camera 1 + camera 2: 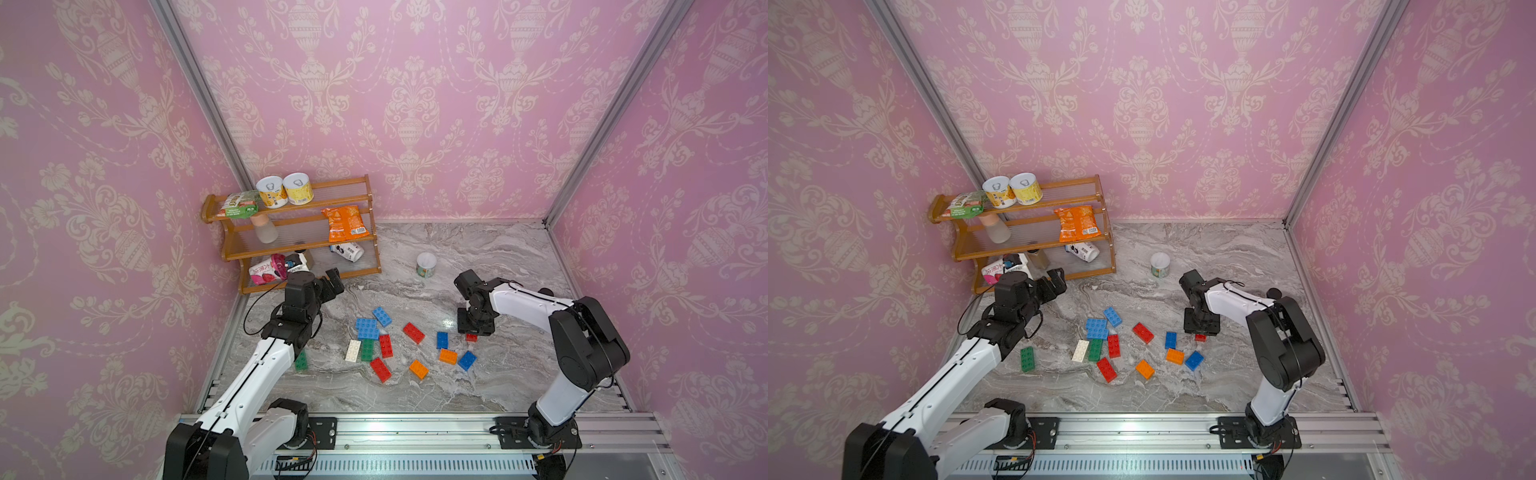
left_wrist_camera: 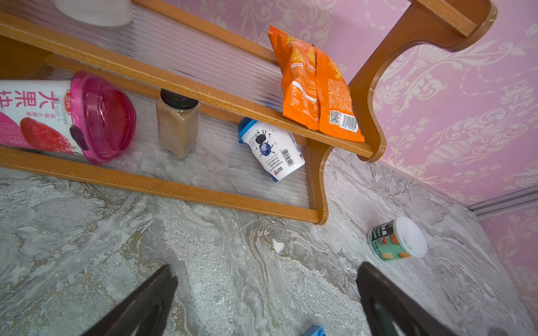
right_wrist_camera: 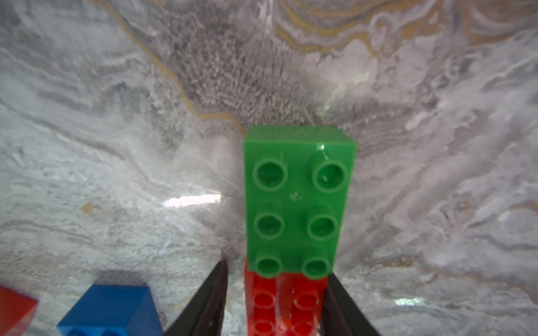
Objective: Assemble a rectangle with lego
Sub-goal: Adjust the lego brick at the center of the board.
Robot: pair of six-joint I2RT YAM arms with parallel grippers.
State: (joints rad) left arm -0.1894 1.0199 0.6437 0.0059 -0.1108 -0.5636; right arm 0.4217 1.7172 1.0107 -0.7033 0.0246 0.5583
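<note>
Marble table [image 1: 415, 395]. Wooden rack [image 1: 372, 232] sits in the far-left corner, with an orange snack packet [image 1: 345, 223] and yellow tins [image 1: 298, 189] on its shelves.

Left gripper [image 1: 334, 282] hangs just in front of the rack's bottom shelf. Jaws at full spread, nothing between them; the wrist view [image 2: 266, 266] agrees.

Right gripper [image 1: 471, 334] points straight down at the right edge of the brick spread.

White-lidded cup [image 1: 426, 266] stands alone behind it, well apart from the bricks.

Lego [image 1: 386, 345] lies loose mid-table between the arms: blue, red, green, orange, plus one white brick [image 1: 353, 351]. Lone green brick [image 1: 1027, 359] sits off by the left arm.

Right wrist view: fingers straddle a red brick [image 3: 285, 302] at a narrow opening. One finger is against its side, visible gap at the other, so not clamped. Green brick [image 3: 297, 189] butts against the red one's far end. Can't tell if they're clipped together.
</note>
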